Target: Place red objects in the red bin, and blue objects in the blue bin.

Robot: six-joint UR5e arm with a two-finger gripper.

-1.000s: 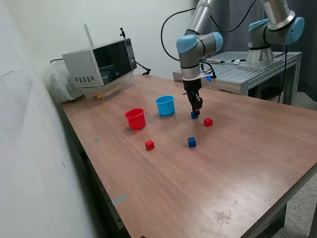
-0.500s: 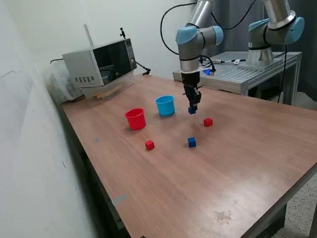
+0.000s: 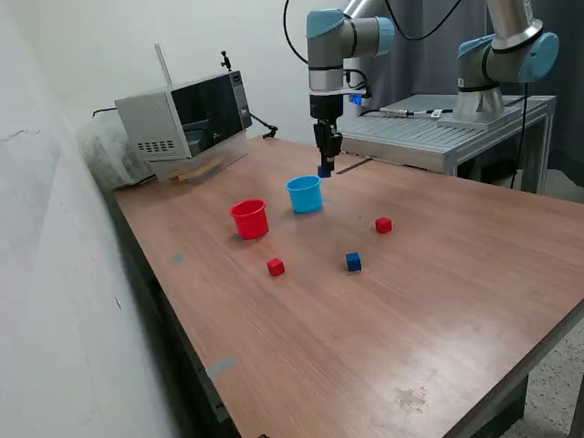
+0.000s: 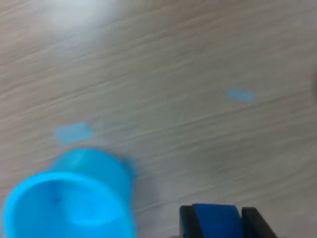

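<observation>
The hand [image 3: 324,169] hangs in the air above the worktop [image 3: 438,301], its two dark fingers [image 4: 187,223] pinching a dark-blue cube [image 3: 324,171] between them. In the wrist view the held cube [image 4: 216,219] sits squarely between the fingers, with the blue bin [image 4: 69,201] below and off to one side, so the cube is not over the bin's mouth.

In the exterior view the hand is just above and slightly to the right of the blue bin [image 3: 304,194], on its far side. The bin stands upright on the worktop, and the part of its inside that the wrist view shows holds nothing. The red bin [image 3: 249,219] stands upright just to the left of the blue one and a little nearer; its inside cannot be seen clearly from here.

Three cubes lie loose on the worktop, all outside the bins. One red cube [image 3: 383,224] lies to the right of the blue bin. The other red cube [image 3: 276,266] lies near the red bin, on its near side. The second blue cube [image 3: 353,262] lies between the two red ones, apart from both.
</observation>
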